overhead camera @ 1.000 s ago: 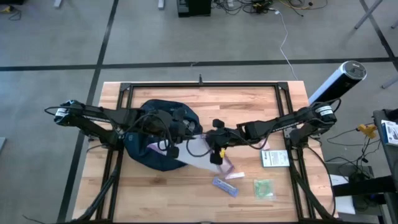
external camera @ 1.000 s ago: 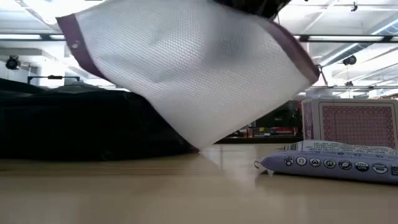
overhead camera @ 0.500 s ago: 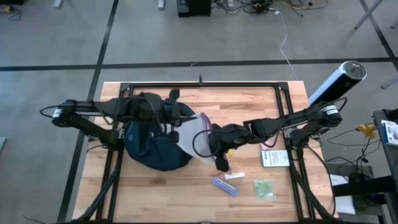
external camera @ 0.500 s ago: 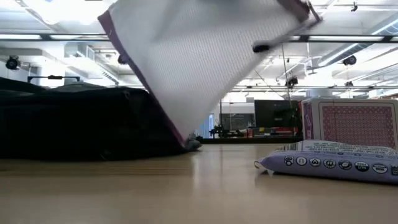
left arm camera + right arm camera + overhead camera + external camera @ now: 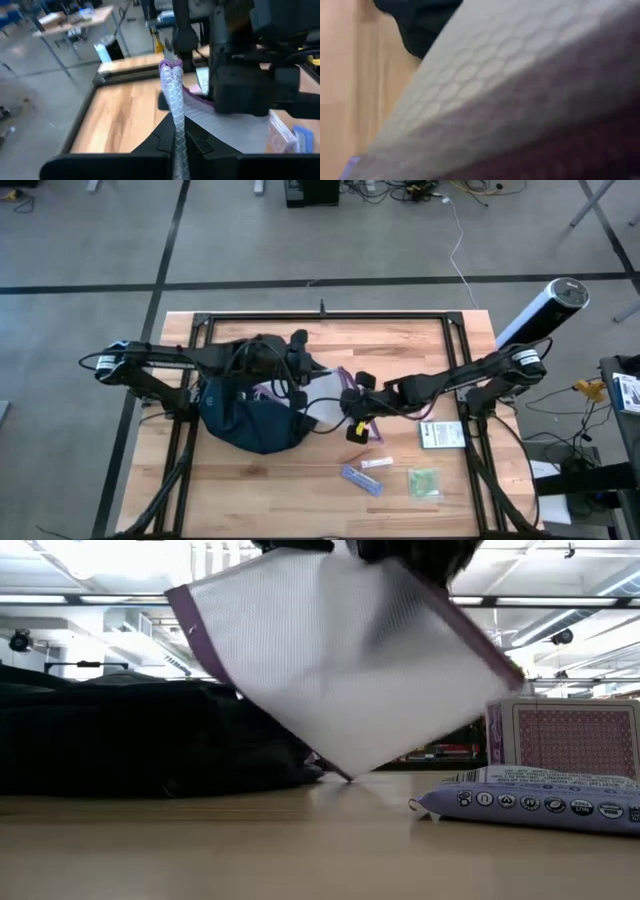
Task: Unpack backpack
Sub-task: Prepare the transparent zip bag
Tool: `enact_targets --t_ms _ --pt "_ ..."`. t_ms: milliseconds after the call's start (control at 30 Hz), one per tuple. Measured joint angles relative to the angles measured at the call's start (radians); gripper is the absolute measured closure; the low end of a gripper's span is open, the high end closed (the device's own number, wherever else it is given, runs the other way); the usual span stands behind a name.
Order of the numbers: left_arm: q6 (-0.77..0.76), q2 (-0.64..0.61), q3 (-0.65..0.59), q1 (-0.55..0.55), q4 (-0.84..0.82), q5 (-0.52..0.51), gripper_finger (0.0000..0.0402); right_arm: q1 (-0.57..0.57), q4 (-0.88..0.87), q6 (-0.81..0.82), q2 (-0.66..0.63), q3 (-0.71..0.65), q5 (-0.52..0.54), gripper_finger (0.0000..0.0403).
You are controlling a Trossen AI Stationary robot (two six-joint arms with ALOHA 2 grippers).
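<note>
Two dark arms over a pale wooden table (image 5: pixel 250 480), both meeting at one clear mesh zip pouch with purple edging (image 5: pixel 340 660). Left gripper (image 5: pixel 300 370) above the right rim of the dark navy, rounded fabric backpack (image 5: pixel 245 425), fingers pressed together on the pouch's purple-trimmed edge, seen edge-on in the left wrist view (image 5: pixel 175 115). Right gripper (image 5: pixel 355 402) just right of the backpack near table centre, clamped on the same pouch; mesh filling the right wrist view (image 5: pixel 520 90). Pouch raised and tilted in the low view, one lower corner down close to the tabletop, exact contact hard to tell. Backpack lying slumped on the table's left half, under the left arm. Near the front edge, right of centre: a lilac wipes packet (image 5: pixel 362 480), a patterned card box (image 5: pixel 565 735), a small green packet (image 5: pixel 424 482), a flat, mostly white labelled rectangle.
</note>
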Motion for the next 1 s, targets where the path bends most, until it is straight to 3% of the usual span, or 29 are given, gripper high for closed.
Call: enact_targets --t_ms 233,467,633,867,1000 --pt "0.1 -0.088 0.117 -0.002 -0.027 0.133 0.0402 0.001 0.02 -0.146 -0.056 0.129 -0.175 0.0403" --pt "0.169 -0.074 0.109 0.1 -0.022 0.188 0.0402 -0.045 0.006 -0.36 -0.054 0.159 -0.073 0.0403" --pt "0.118 0.02 -0.005 0.204 0.023 0.324 0.0402 -0.119 0.007 -0.35 -0.036 0.046 -0.073 0.0403" --pt "-0.011 0.152 -0.105 0.269 0.279 0.497 0.0402 -0.177 0.1 -0.327 -0.051 -0.174 -0.083 0.0403" --pt "-0.052 0.231 -0.085 0.271 0.359 0.499 0.0402 -0.225 0.145 -0.395 -0.055 -0.246 -0.155 0.0403"
